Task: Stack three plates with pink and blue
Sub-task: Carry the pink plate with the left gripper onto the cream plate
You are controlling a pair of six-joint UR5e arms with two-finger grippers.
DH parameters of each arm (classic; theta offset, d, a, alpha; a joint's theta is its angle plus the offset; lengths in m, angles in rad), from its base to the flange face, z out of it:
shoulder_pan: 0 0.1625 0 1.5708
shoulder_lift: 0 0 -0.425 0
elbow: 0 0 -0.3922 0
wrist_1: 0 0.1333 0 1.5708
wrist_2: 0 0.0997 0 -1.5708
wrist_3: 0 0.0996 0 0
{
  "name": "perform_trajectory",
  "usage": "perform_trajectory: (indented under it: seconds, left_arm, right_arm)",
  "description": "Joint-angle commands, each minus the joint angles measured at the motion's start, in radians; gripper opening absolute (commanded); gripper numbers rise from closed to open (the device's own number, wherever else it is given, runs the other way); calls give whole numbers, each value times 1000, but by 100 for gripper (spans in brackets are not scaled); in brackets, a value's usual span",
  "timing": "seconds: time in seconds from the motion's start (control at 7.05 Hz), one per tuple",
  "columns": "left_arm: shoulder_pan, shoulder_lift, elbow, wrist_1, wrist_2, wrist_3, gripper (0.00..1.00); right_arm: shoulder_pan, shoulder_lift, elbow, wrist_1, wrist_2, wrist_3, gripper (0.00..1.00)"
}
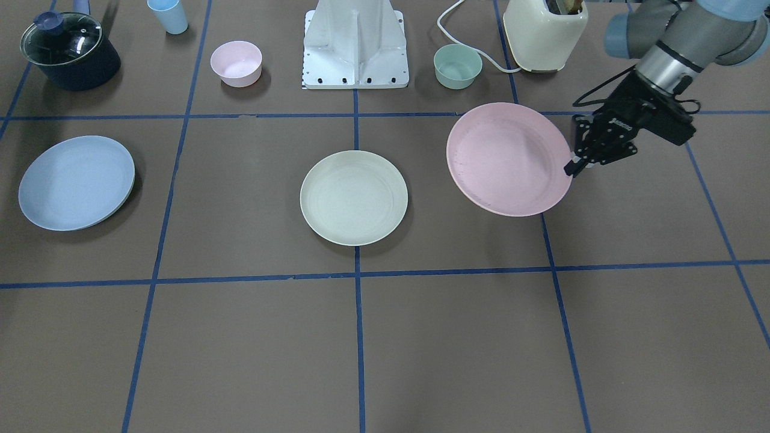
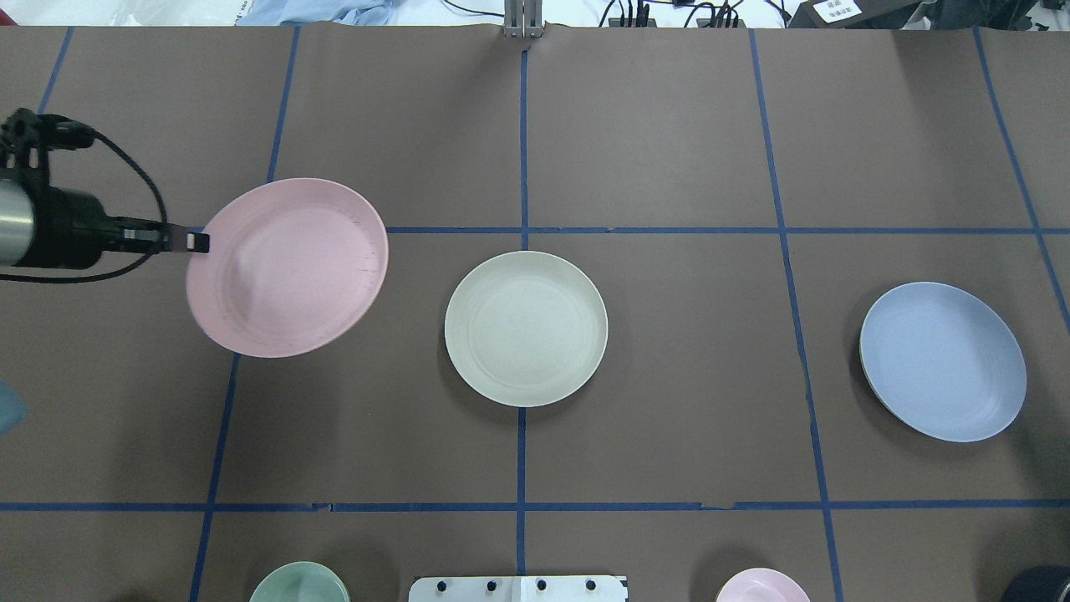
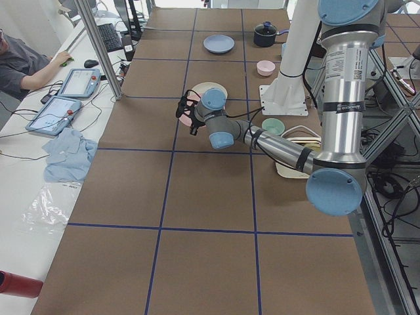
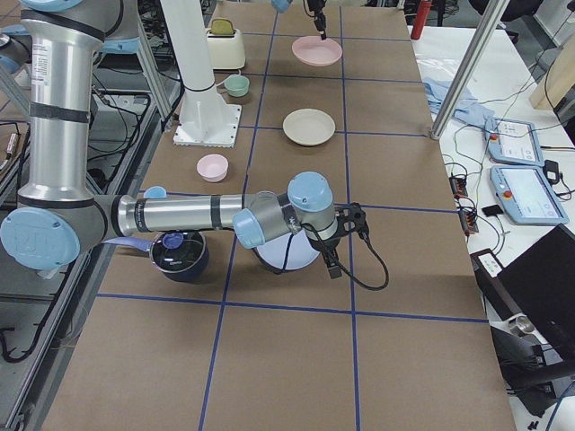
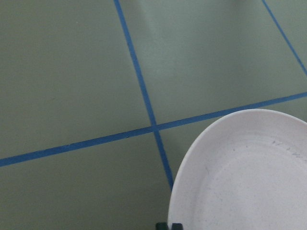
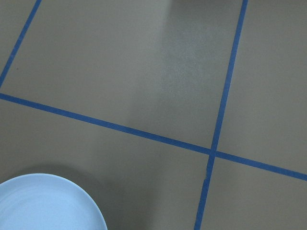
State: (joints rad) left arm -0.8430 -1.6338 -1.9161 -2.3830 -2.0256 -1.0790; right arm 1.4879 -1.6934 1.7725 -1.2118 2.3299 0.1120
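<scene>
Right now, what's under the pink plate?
Only bare table and blue tape show around the pink plate, held by the left gripper. Directly beneath is hidden.

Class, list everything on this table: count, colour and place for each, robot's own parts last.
pink plate: 1, light pink, robot's left, gripped at rim
cream plate: 1, pale cream, table centre
blue plate: 1, light blue, robot's right
pink bowl: 1, pink, by base, robot's right
green bowl: 1, green, by base, robot's left
pot: 1, dark blue, glass-lidded, robot's right edge
cup: 1, light blue, beside pot
toaster: 1, cream, beside green bowl
left tool: 1, black, shut on pink plate
right tool: 1, black, by blue plate; state unclear
</scene>
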Motion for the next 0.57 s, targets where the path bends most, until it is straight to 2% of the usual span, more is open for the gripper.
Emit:
perform_trajectory:
  seconds: [0.0,0.14,0.43]
  left_arm:
    - [205,-200,5,211,192,-166,0]
    - [301,-300,31,319,279,-232,0]
    - [390,-398,148,324,362,-330,0]
  right_arm:
    - [2,0,-1,0,0,0,100]
    - [2,0,1,0,0,0,100]
    - [0,0,1,0,0,0,100]
